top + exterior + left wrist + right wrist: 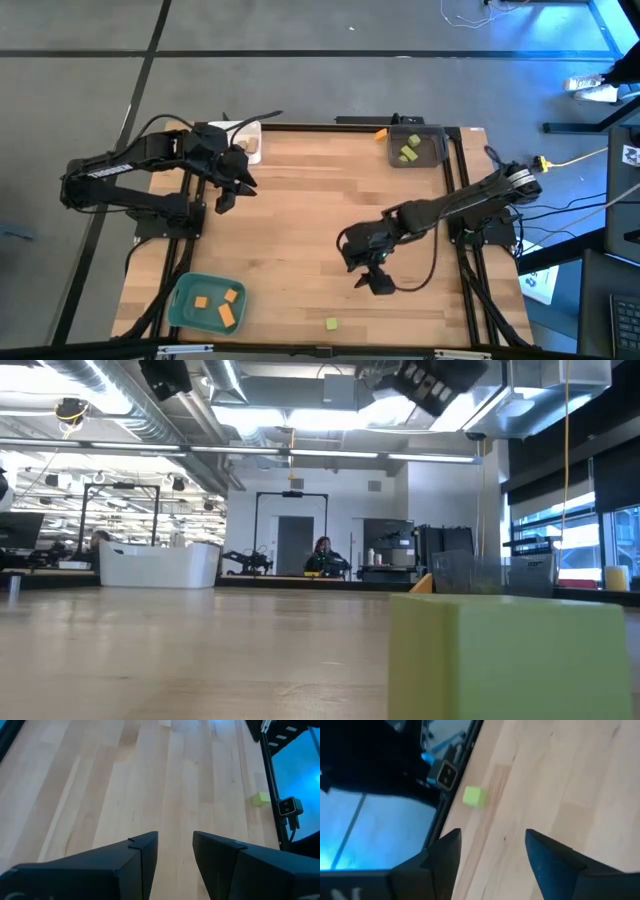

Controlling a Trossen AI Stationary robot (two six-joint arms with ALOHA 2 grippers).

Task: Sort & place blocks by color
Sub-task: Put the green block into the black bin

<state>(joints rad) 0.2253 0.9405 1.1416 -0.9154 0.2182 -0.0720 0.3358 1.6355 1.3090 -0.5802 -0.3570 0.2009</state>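
The right hand (378,282) hangs over the bare middle of the table (320,200), toward its near edge, with its fingers (445,855) spread apart and nothing between them. A lone green block (331,323) lies on the wood near that edge, a little apart from this hand; the right wrist view shows it (473,796) ahead of the open fingers, close to the table's dark frame, and the low view has it (510,655) looming right in front of the lens. The left hand (232,192) waits near the far left corner beside the white tray (245,132), its fingers (145,855) parted with a gap and holding nothing. Three orange blocks (226,304) lie in the teal tray (180,305) at the near left corner. Green blocks (408,150) sit in the grey tray (435,152) at the far right, and one orange block (381,132) rests just outside it.
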